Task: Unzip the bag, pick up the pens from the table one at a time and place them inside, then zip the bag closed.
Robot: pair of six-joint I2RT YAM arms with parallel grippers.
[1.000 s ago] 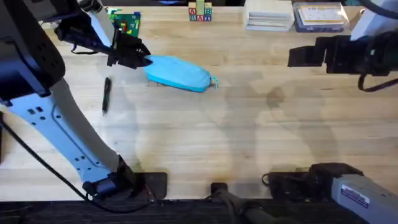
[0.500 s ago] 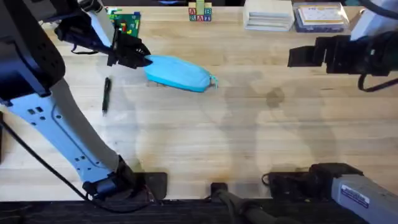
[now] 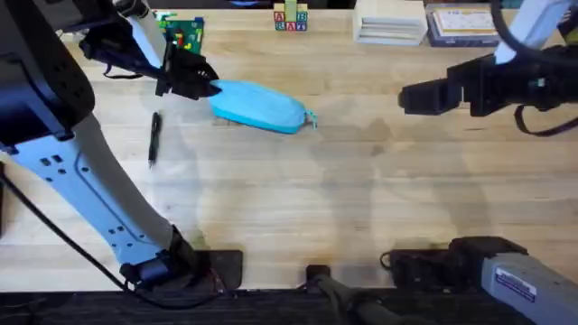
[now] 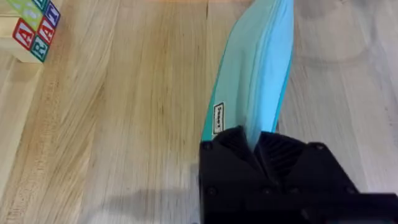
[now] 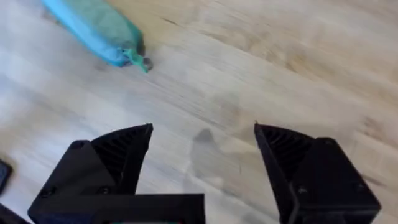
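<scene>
Light blue pencil pouch (image 3: 259, 106) pinched at one end by the left gripper (image 3: 200, 84); right gripper (image 3: 417, 96) spread above bare wood.

The pouch lies on the wooden tabletop (image 3: 298, 208) toward its far left, tilted, its zipper pull (image 3: 311, 117) at the end pointing to the tabletop's middle. In the left wrist view the black fingers (image 4: 273, 163) are pressed onto the pouch's near end, beside a small white label (image 4: 218, 118). One black pen (image 3: 153, 137) lies on the tabletop near the left edge, just apart from the pouch. The right gripper hovers toward the far right, jaws wide apart and holding nothing. Alphabet blocks (image 3: 291, 18) stand at the far edge.
</scene>
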